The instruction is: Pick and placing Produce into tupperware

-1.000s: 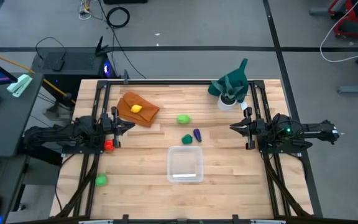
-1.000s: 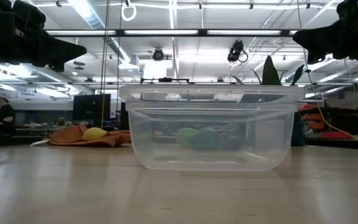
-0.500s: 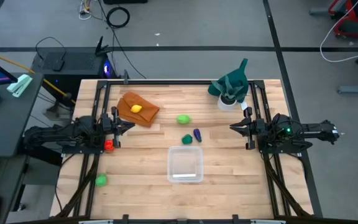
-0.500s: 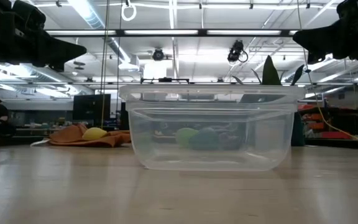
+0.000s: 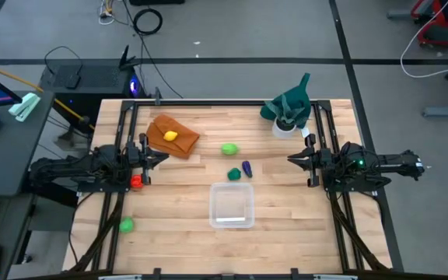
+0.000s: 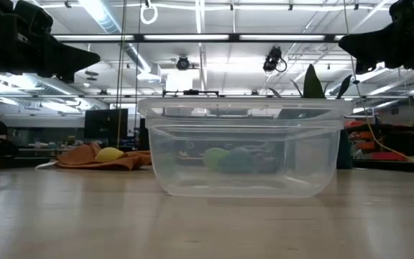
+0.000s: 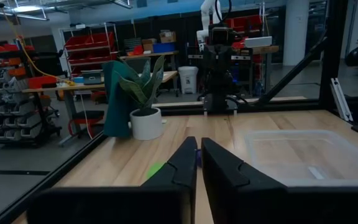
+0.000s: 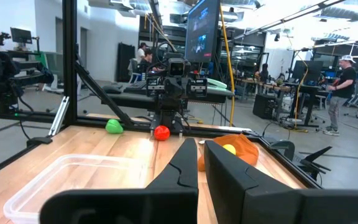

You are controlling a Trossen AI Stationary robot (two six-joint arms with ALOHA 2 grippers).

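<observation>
Looking down on the table, I saw the tupperware [image 5: 232,205] sitting empty near the front middle. The left gripper [image 5: 164,157] hung at the left edge with fingers pressed together, holding nothing; the right gripper [image 5: 292,159] mirrored it on the right, likewise closed and empty. The yellow piece [image 5: 171,136] lay on the orange cloth [image 5: 183,143]. A light green piece [image 5: 229,148], a dark green piece [image 5: 233,173] and a purple piece [image 5: 246,168] lay just behind the tub. The red piece [image 5: 137,182] sat under the left arm, another light green one [image 5: 126,225] at front left.
</observation>
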